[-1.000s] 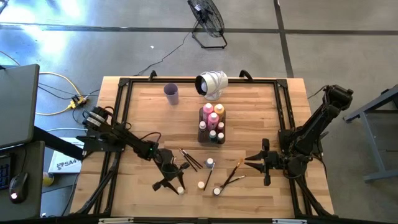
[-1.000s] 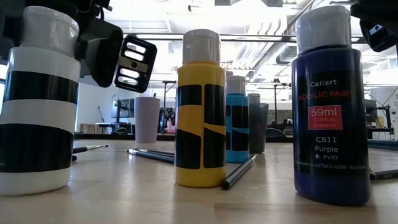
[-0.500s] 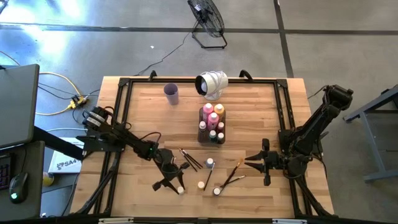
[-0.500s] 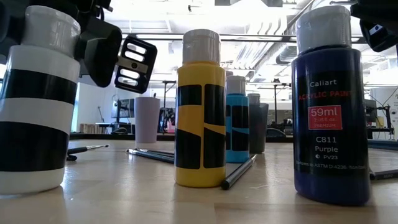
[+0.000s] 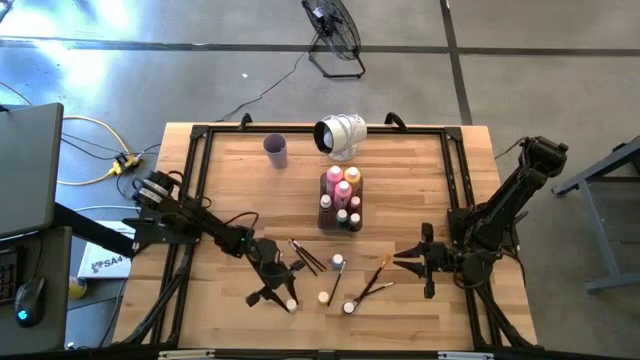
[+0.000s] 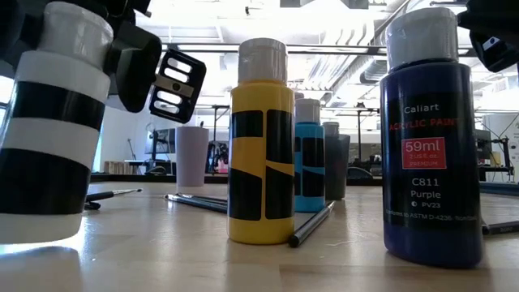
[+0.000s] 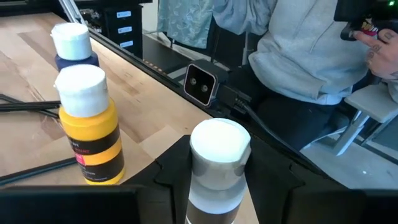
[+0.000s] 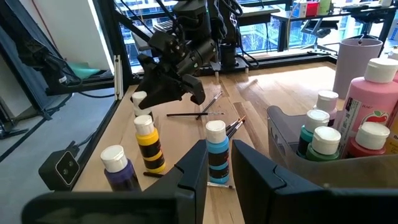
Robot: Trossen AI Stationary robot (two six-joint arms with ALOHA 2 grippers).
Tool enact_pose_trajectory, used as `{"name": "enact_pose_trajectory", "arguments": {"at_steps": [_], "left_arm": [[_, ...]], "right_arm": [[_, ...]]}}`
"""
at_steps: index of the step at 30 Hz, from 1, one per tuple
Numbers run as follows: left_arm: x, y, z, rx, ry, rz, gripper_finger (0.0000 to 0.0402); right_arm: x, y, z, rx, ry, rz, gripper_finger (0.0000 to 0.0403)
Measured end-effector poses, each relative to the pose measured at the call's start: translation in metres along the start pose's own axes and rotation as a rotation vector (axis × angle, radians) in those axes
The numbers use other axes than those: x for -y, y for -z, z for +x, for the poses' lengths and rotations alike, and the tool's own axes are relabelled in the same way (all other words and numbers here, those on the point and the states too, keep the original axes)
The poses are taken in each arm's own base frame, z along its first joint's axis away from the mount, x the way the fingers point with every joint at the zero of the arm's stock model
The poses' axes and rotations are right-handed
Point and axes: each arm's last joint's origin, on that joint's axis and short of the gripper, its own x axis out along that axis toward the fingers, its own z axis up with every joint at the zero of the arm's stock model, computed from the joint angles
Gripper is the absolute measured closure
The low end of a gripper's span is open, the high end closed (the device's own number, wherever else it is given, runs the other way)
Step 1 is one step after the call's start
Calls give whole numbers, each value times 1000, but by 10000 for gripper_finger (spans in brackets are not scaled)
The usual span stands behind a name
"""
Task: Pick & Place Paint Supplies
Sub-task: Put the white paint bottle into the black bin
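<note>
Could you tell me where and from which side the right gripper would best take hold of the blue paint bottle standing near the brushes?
Probably around the blue paint bottle's round body just under its white cap, coming in level from the right gripper's own side. It stands upright and apart from the yellow bottle and the tray. Thin brushes lie against its far side.

left hand [image 5: 285,297]: reaching low over the near surface, fingers closed on a tilted white-capped bottle [image 7: 217,168]
right hand [image 5: 403,262]: parked well above the table, waiting
</note>
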Motion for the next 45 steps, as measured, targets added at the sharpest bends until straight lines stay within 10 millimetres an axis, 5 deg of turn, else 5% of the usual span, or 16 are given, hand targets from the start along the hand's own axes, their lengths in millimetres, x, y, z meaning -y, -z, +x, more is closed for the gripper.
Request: {"name": "enact_pose_trajectory", "arguments": {"at_steps": [14, 33, 45], "left_arm": [[-9, -19, -22, -33, -187, -48, 278], [-59, -61, -131, -6, -561, -66, 278], [-83, -91, -143, 91, -979, -164, 278]], "right_arm": [[0, 0, 0, 0, 0, -2, 339], [0, 1, 0, -17, -22, -20, 339], [0, 2, 0, -21, -16, -29, 339]]}}
